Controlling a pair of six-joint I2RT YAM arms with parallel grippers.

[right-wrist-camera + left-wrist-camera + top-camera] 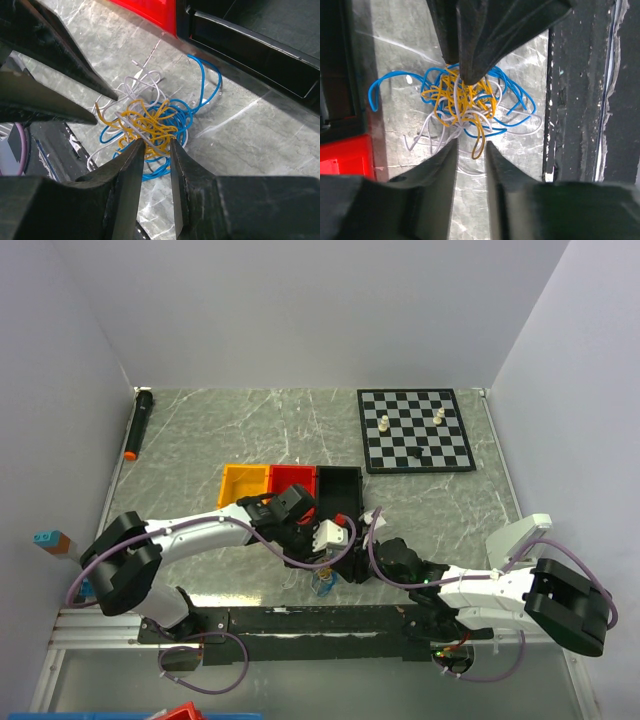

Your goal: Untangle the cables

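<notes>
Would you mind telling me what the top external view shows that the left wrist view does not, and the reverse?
Only the top external view shows the chessboard with its pieces, the orange bin and the black stick with an orange tip. Only the left wrist view shows the cables strand by strand: blue, yellow-orange and white loops in one clump. Both show the red bin and the marbled table.

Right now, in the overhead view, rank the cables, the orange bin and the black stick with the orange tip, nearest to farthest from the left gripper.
From the left gripper:
1. cables, right at its fingertips, near the table's front edge.
2. orange bin, farther back and to the left, leftmost in the row of bins.
3. black stick, along the far-left edge of the table.
</notes>
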